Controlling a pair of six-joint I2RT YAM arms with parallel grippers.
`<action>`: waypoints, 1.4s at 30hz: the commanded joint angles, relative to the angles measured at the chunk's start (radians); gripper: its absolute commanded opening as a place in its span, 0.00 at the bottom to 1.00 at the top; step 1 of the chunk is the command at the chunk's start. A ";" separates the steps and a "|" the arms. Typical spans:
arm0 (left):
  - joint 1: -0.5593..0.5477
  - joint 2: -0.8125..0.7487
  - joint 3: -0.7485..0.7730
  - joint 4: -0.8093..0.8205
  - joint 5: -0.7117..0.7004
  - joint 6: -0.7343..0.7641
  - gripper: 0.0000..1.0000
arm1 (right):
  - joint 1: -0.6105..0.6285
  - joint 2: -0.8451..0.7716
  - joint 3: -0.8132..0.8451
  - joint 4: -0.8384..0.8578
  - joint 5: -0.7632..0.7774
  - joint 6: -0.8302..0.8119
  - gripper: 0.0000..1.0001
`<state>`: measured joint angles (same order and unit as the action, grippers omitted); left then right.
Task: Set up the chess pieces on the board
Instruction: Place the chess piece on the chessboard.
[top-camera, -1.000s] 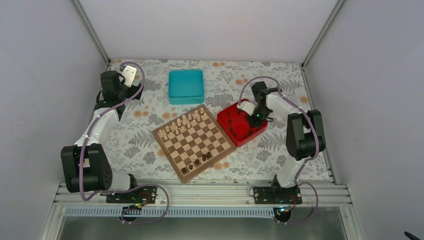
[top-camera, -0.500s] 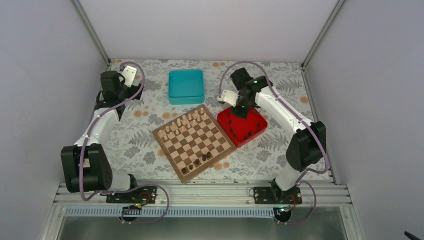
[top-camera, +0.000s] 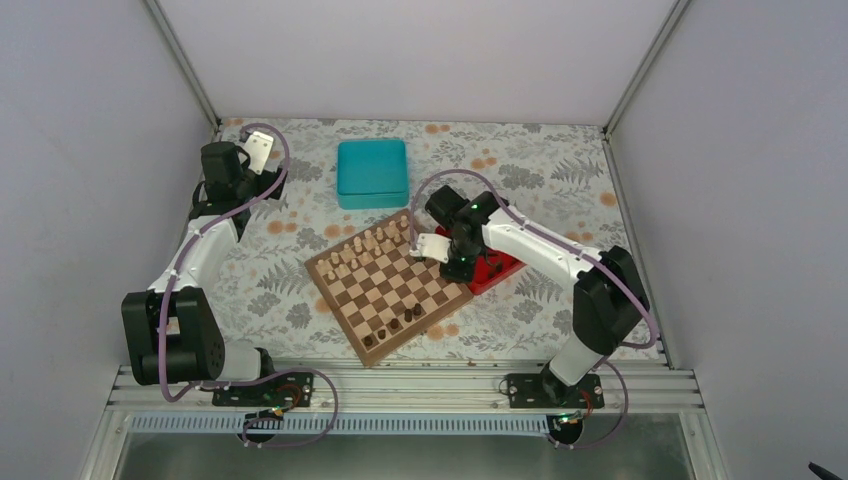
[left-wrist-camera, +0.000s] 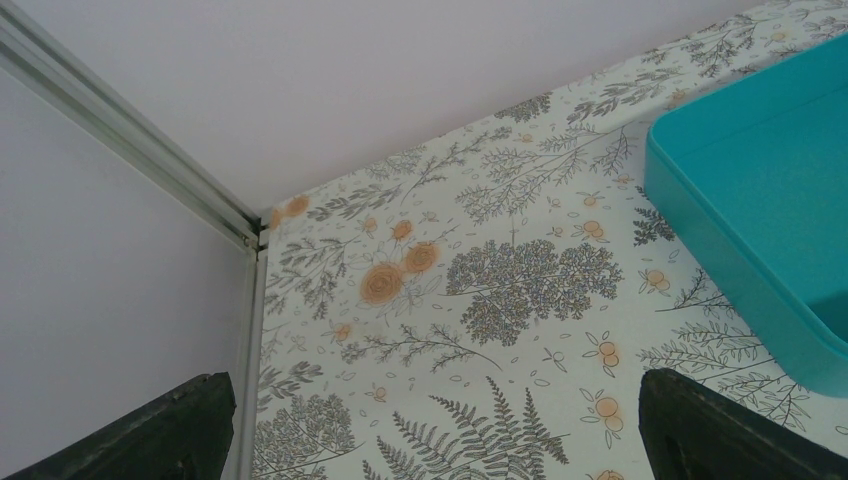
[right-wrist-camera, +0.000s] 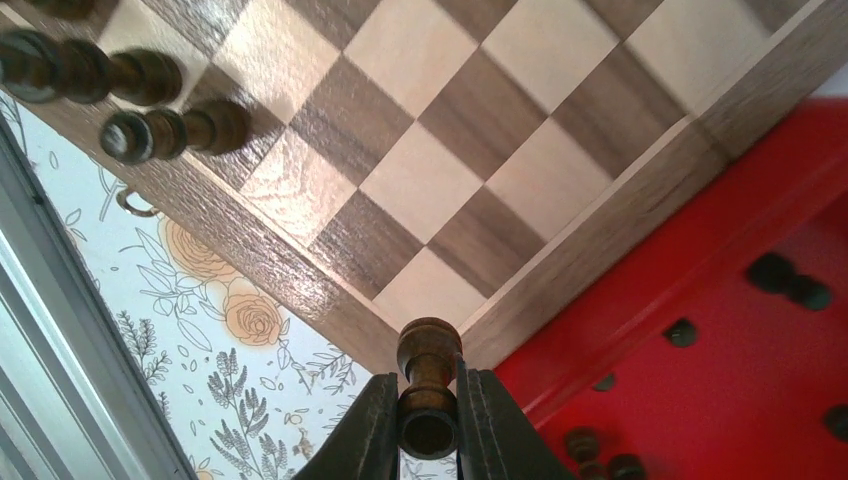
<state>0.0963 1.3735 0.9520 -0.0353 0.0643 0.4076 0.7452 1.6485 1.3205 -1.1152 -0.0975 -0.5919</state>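
The left arm (top-camera: 200, 258) and the right arm (top-camera: 545, 252) share 1 build: white tubular links between bulky black joint housings; 1 purple-grey cable loops along each; small green lights glow on the right arm; the left claw (left-wrist-camera: 440, 410) and the right claw (right-wrist-camera: 428, 405) have dark, tapering fingers (right-wrist-camera: 372, 440).

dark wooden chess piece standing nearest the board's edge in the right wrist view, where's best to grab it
Probably the slim neck under its round head, coming straight down from above. The small dark wooden chess piece stands upright on the checkered wooden board, and another dark piece stands close beside it, so a sideways approach looks cramped.
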 joint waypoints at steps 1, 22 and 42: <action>0.006 -0.011 0.022 0.008 0.012 -0.003 1.00 | 0.002 -0.013 -0.077 0.085 -0.045 0.037 0.09; 0.006 -0.013 0.019 0.009 0.014 -0.004 1.00 | -0.032 0.063 -0.172 0.208 -0.017 0.053 0.09; 0.006 -0.010 0.018 0.010 0.015 -0.003 1.00 | -0.050 0.032 -0.165 0.155 -0.011 0.048 0.08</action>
<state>0.0963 1.3735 0.9520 -0.0357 0.0647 0.4076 0.7033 1.6997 1.1511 -0.9421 -0.1184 -0.5518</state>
